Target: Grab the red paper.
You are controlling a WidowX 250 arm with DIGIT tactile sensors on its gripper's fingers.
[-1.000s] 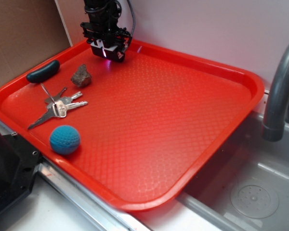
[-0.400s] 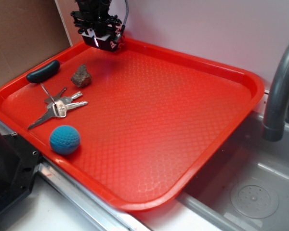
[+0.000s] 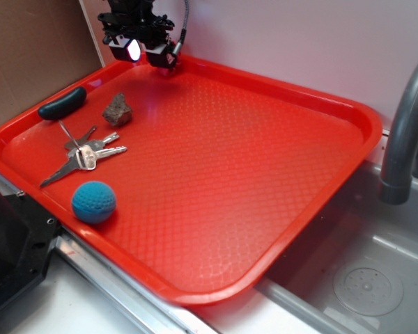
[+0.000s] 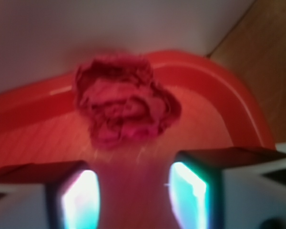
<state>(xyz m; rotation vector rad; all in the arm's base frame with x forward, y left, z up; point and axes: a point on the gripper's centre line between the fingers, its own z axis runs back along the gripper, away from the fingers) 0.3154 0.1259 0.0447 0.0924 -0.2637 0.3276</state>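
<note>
Lying ahead of open gripper (image 4: 133,183): red paper (image 4: 125,109), uncaught.

Open tray floor (image 4: 47,138) leads to the red paper (image 4: 124,107); tray rim (image 4: 229,95) hems it behind.

The red tray (image 3: 279,174) carries everything. Just ahead of the gripper (image 3: 148,52), near the tray's far corner, lies the red paper (image 4: 126,107), seemingly on the tray floor. Away from the gripper lie a stone (image 3: 117,110), a dark handle (image 3: 61,103), keys (image 3: 87,154) and a blue ball (image 3: 93,202).
</note>
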